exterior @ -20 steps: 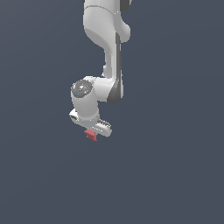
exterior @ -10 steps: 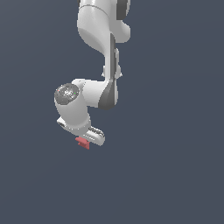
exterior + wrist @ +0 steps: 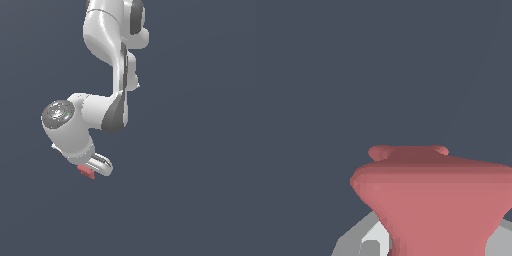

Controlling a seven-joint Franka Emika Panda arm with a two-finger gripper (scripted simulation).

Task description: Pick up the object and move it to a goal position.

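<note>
The claw (image 3: 92, 167) is clenched on the object (image 3: 86, 172), a tiny matte red piece that pokes out just below the white fingers in the exterior view, with nothing but flat dark grey around it; no table or other support shows, so the piece appears to be carried in the air. In the wrist view the object (image 3: 431, 200) fills the space right at the camera, waisted and flaring, with grey finger parts beside its narrow portion. The main risk from here, as I judge it, is a slip: the piece is far smaller than the claw, and only a little of it seems to sit between the fingers, so a quick swing or a sudden stop of the arm could twist it out of the hold. Its narrowed outline may give the fingers uneven contact, which would let it pivot. No goal marker can be seen in either view, so it cannot be told how far the carry has to go, and a long carry gives more chance of a drop.
</note>
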